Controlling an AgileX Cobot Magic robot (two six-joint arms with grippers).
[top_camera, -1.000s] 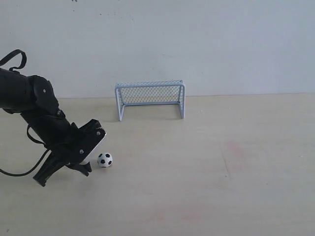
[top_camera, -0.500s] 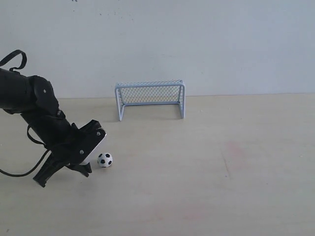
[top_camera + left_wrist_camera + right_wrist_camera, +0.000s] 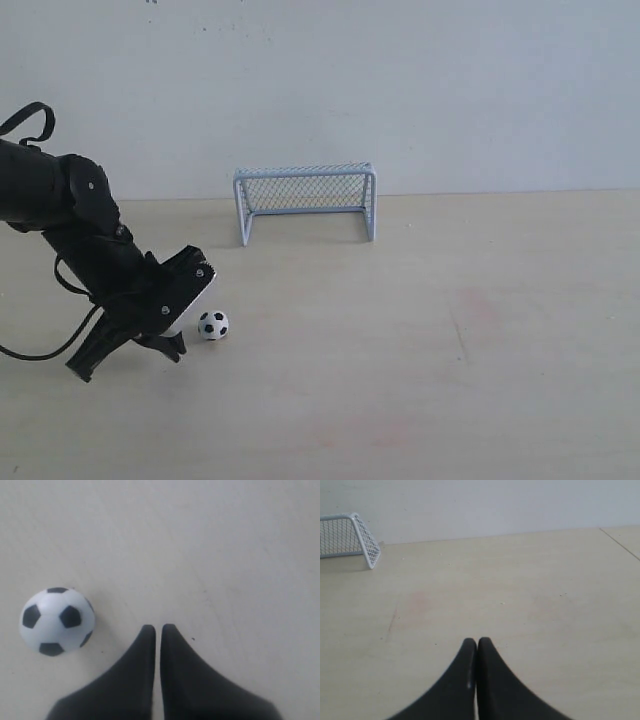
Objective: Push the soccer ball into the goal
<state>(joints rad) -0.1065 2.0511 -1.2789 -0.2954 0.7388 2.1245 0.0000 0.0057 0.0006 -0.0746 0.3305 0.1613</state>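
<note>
The soccer ball (image 3: pixel 212 325), white with black patches, rests on the pale wooden table just right of my left gripper (image 3: pixel 176 347). In the left wrist view the ball (image 3: pixel 57 621) lies beside the left gripper (image 3: pixel 158 628), whose black fingers are shut with nothing between them and stand apart from the ball. The goal (image 3: pixel 305 202), a pale blue-white frame with mesh netting, stands at the back of the table near the wall, its mouth facing forward. One corner of the goal (image 3: pixel 350 535) shows in the right wrist view, far from my right gripper (image 3: pixel 477 641), which is shut and empty.
A white wall rises behind the goal. The table surface (image 3: pixel 450 330) runs bare to the right, with a faint reddish mark (image 3: pixel 478 303) on it. My left arm (image 3: pixel 70 220) comes in from the left edge. A table seam (image 3: pixel 620 542) shows at the right.
</note>
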